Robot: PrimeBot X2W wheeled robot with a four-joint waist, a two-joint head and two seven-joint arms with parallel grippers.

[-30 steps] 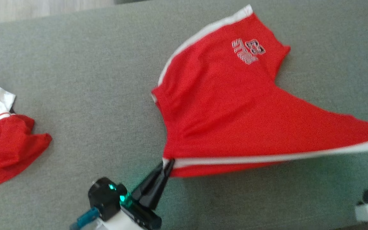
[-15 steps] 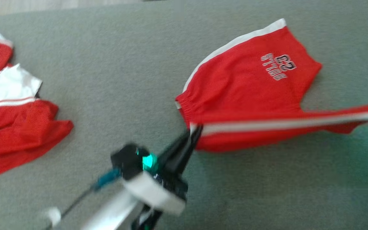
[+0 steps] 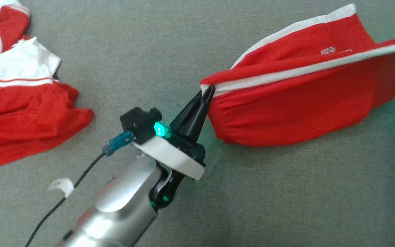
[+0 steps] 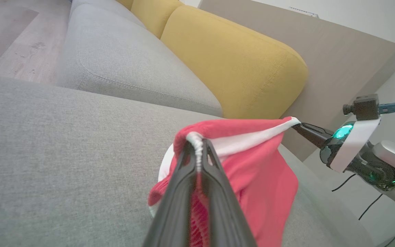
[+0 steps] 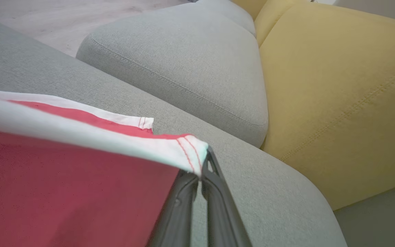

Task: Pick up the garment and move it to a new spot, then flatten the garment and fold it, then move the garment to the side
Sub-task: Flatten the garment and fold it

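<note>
Fingers (image 3: 195, 109) of the left gripper (image 3: 208, 90) pinch one waistband corner of the red shorts (image 3: 286, 103); the right gripper (image 5: 201, 171) pinches a white-trimmed hem corner. Stretched between them, the shorts hang over the grey couch (image 3: 149, 51).

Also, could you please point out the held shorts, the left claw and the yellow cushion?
held shorts (image 3: 297, 106), head view, hanging red panel
left claw (image 3: 208, 92), head view, between fingertips
yellow cushion (image 4: 231, 65), left wrist view, front face

To my left a crumpled red-and-white pile of clothes (image 3: 22, 113) lies on the grey sofa seat (image 3: 132, 44); yellow back cushions (image 4: 231, 58) stand behind.
</note>
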